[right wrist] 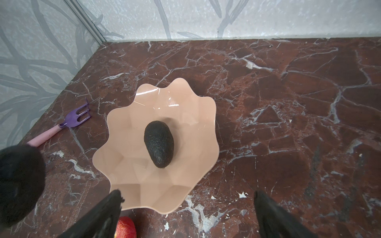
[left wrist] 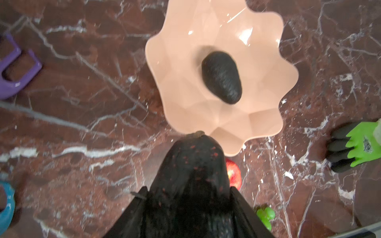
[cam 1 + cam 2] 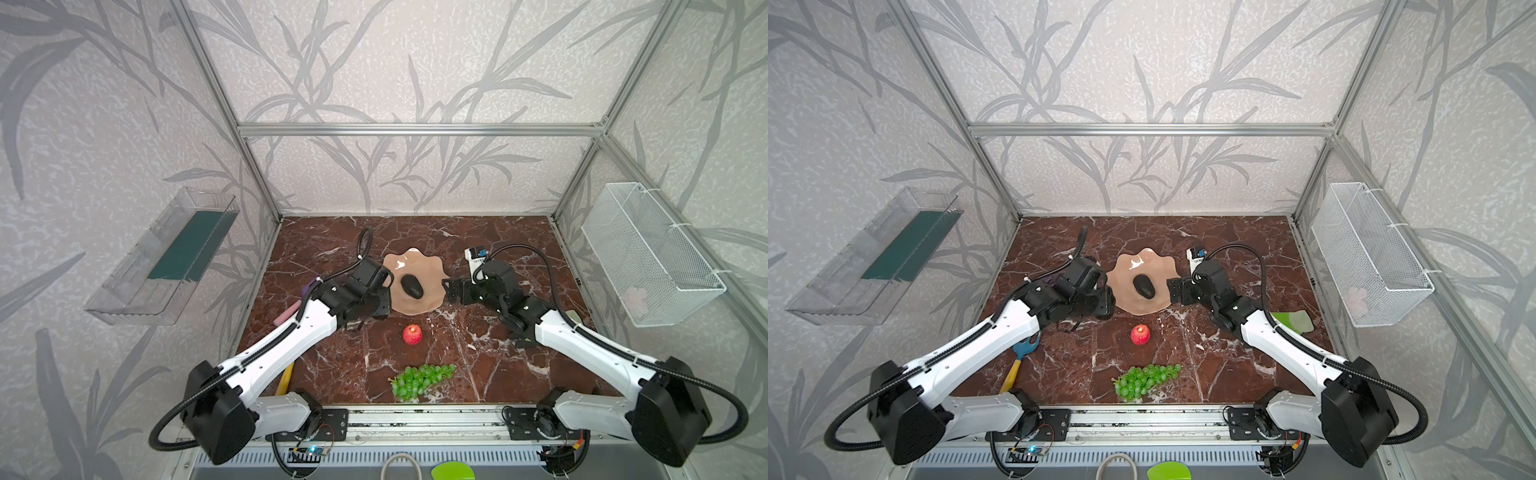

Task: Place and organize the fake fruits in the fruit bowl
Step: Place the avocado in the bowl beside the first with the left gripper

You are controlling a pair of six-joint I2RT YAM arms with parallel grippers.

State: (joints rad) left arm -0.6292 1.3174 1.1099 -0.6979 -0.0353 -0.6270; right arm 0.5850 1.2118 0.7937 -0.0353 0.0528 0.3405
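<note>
Both top views look from high above the near edge, down and toward the far wall, over the whole dark red marble table (image 3: pixel 498 374). The left wrist camera looks almost straight down from close, past a dark pear-shaped avocado (image 2: pixel 193 175). The right wrist camera looks down at a slant toward the far left corner. All four views share the glossy peach-pink scalloped bowl (image 3: pixel 432 276).

We saw our left gripper (image 2: pixel 188 193) clamped on an avocado (image 2: pixel 191 160), its stem end pointing at the fruit bowl (image 2: pixel 181 99), where a second avocado (image 2: pixel 221 77) lay.

1 avocado (image 3: pixel 412 286) in bowl (image 3: pixel 432 274); apple (image 3: pixel 412 335), grapes (image 3: pixel 419 380) outside.
</note>
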